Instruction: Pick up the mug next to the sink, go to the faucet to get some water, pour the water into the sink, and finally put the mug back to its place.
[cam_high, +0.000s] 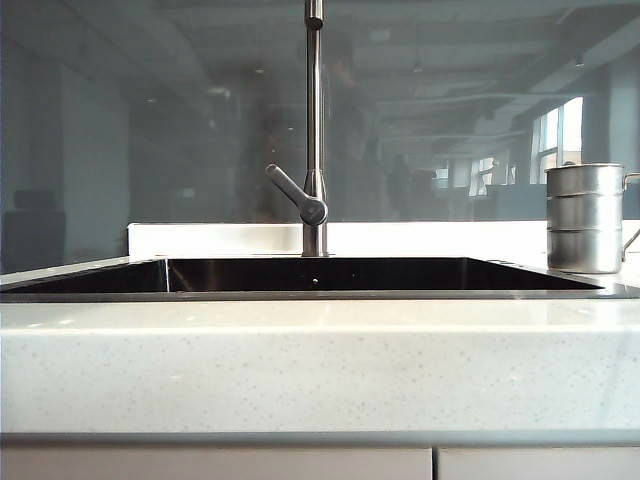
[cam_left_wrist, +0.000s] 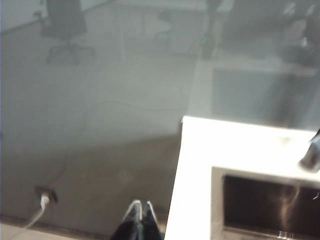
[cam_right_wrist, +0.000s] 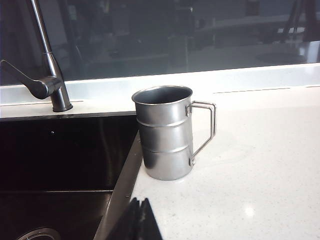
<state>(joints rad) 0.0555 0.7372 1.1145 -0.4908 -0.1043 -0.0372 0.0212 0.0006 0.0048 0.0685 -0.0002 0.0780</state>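
Observation:
The ridged steel mug (cam_high: 584, 218) stands upright on the pale countertop just right of the sink (cam_high: 300, 294), its thin handle turned away from the basin. In the right wrist view the mug (cam_right_wrist: 166, 133) sits beside the sink's metal rim (cam_right_wrist: 126, 175), and my right gripper (cam_right_wrist: 140, 202) is shut and empty, a short way in front of it. The chrome faucet (cam_high: 314, 130) rises behind the basin with its lever low on one side. My left gripper (cam_left_wrist: 141, 205) is shut, holding nothing, off the counter's end near the sink corner (cam_left_wrist: 216, 175). Neither arm shows in the exterior view.
A glass wall (cam_high: 150, 130) runs behind the counter's low white back ledge (cam_high: 220, 238). The drain (cam_right_wrist: 37, 234) lies in the dark basin floor. Beyond the counter's end, floor and a cable plug (cam_left_wrist: 44, 196) show, and an office chair (cam_left_wrist: 64, 25) is reflected in the glass.

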